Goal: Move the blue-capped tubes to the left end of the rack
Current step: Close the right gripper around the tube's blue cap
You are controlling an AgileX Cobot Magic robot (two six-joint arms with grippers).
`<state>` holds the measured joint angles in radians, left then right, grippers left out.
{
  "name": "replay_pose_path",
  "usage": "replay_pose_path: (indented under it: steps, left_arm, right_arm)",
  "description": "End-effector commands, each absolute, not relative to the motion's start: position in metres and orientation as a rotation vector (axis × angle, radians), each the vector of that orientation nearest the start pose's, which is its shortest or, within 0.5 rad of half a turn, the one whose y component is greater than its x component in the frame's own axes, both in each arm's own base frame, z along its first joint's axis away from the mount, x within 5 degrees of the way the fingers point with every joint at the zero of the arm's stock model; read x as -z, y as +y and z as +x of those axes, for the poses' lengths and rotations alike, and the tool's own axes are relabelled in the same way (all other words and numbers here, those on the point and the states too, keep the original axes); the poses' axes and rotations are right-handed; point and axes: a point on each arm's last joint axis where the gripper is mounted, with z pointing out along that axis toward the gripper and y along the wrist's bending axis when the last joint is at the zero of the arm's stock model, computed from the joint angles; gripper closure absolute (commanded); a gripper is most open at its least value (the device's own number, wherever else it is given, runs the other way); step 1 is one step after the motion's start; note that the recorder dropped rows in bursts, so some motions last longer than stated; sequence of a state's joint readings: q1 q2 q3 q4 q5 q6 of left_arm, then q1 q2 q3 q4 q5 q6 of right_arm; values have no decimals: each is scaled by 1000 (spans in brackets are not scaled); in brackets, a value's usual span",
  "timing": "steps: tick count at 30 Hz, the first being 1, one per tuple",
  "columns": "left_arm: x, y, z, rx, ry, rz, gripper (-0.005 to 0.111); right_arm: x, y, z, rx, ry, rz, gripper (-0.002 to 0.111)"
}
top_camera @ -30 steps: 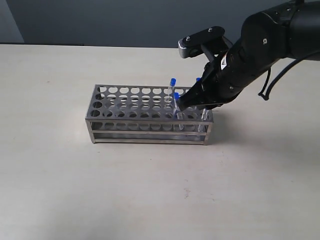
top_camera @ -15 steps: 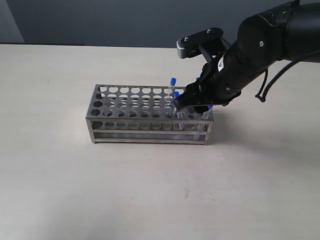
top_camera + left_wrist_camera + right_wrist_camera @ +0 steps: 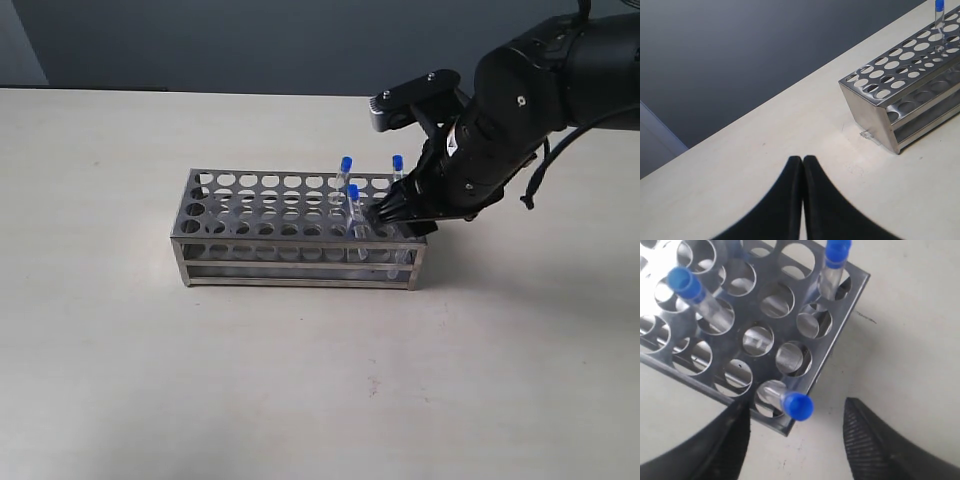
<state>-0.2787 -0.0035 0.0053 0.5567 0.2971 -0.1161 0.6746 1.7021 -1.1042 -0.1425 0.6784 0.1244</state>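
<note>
The shiny steel rack (image 3: 270, 205) stands mid-table. Three blue-capped tubes show at its right end: one (image 3: 345, 166) at the back, one (image 3: 352, 195) nearer the front and one (image 3: 397, 164) by the far right corner. My right gripper (image 3: 398, 214) hangs open over the front right corner and hides the fourth tube there. In the right wrist view that corner tube (image 3: 796, 405) leans out of the rack (image 3: 837, 335) between my open right gripper (image 3: 796, 414) fingers, touching neither. My left gripper (image 3: 802, 160) is shut and empty, off the end of the rack (image 3: 870, 112).
The rack's left holes (image 3: 215, 195) hold nothing. Pale tabletop (image 3: 300, 380) surrounds the rack, with a dark wall (image 3: 200, 40) behind. The right arm's bulk (image 3: 540, 90) hangs over the table's right side.
My right gripper has shifted right along the rack to its front right corner, uncovering the back right tube's cap. The tubes stay in their holes.
</note>
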Motion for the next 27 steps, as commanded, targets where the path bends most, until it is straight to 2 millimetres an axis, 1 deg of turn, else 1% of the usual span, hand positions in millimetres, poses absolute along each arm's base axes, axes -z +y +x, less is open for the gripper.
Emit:
replay_pose_path:
  steps: [1, 2, 3, 4, 5, 6, 8, 13, 15, 16, 18, 19, 20, 23, 25, 27]
  left_arm:
    - [-191, -2, 56, -228, 1669, 485, 106]
    - [-191, -2, 56, -228, 1669, 485, 106]
    - [-191, -2, 56, -228, 1669, 485, 106]
    - [-191, -2, 56, -228, 1669, 485, 106]
    - [-191, -2, 56, -228, 1669, 485, 106]
    - [-191, -2, 56, -228, 1669, 485, 106]
    - [-191, -2, 56, -228, 1669, 485, 106]
    - [-191, -2, 56, -228, 1669, 485, 106]
    - [-191, -2, 56, -228, 1669, 485, 106]
    - [-191, -2, 56, -228, 1669, 485, 106]
    - [-191, -2, 56, -228, 1669, 485, 106]
    - [-191, -2, 56, -228, 1669, 485, 106]
    - [-191, -2, 56, -228, 1669, 485, 106]
    - [-191, -2, 56, -228, 1669, 485, 106]
    - [-191, -2, 56, -228, 1669, 485, 106]
    - [-191, -2, 56, -228, 1669, 485, 106]
  right_arm:
    - [-211, 206, 273, -75, 2572, -863, 59]
    - [-211, 206, 273, -75, 2572, -863, 62]
    - [-211, 206, 273, -77, 2569, -862, 72]
    - [-211, 206, 273, -79, 2566, -861, 76]
    - [-211, 207, 273, -81, 2563, -861, 83]
    - [-211, 207, 273, -82, 2562, -860, 85]
    - [-212, 207, 273, -87, 2562, -856, 84]
    - [-212, 207, 273, -93, 2560, -852, 67]
    - [-212, 207, 273, -93, 2560, -852, 66]
    - [-212, 207, 273, -93, 2560, -852, 67]
    - [-212, 207, 273, -93, 2560, -852, 77]
    - [-212, 207, 273, -93, 2560, -852, 82]
    - [-211, 208, 273, -101, 2567, -846, 90]
    - [-206, 209, 274, -110, 2585, -838, 103]
    - [-202, 210, 274, -104, 2596, -842, 103]
    - [-199, 211, 275, -109, 2610, -838, 98]
